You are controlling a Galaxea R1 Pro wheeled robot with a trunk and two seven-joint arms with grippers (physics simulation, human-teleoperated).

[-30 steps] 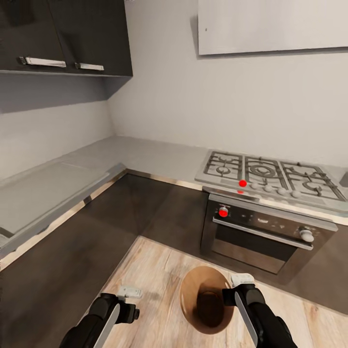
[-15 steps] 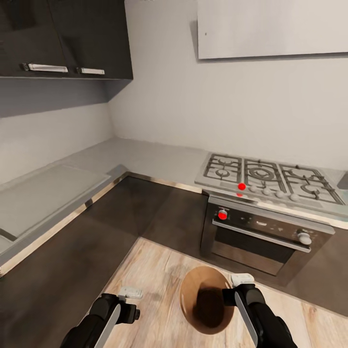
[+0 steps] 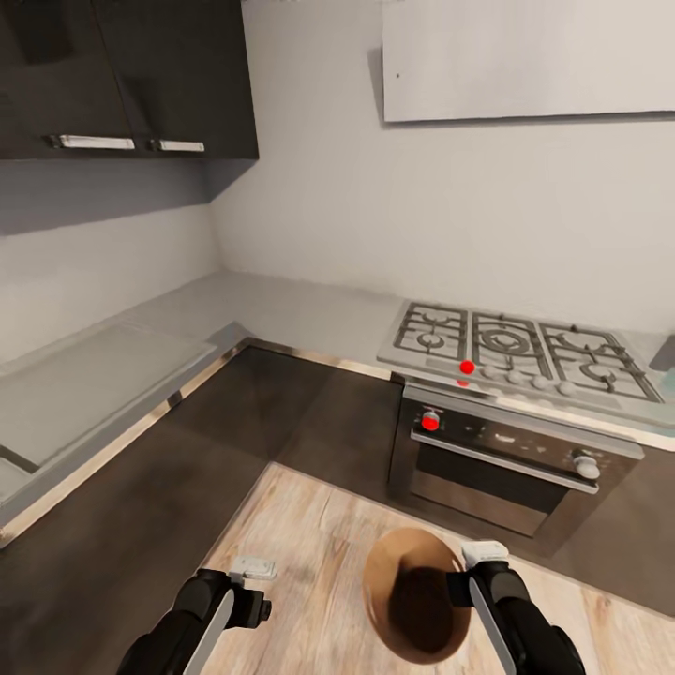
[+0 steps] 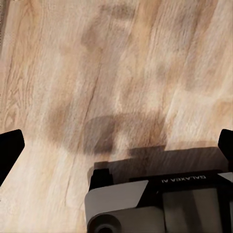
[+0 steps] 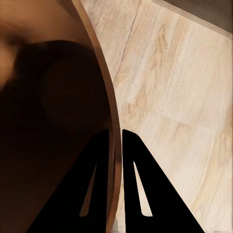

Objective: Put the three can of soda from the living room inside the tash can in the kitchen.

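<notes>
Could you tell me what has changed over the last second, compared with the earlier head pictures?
The right gripper, pinched on the bin's rim, has shifted slightly right and toward the robot, and the bin went with it across the floor. The camera also tilted a little, so the oven sits lower. The left gripper stayed open above the floor.

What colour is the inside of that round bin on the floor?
Brown inside the bin, darker with shadow toward the bottom; the right wrist view shows it best.
</notes>
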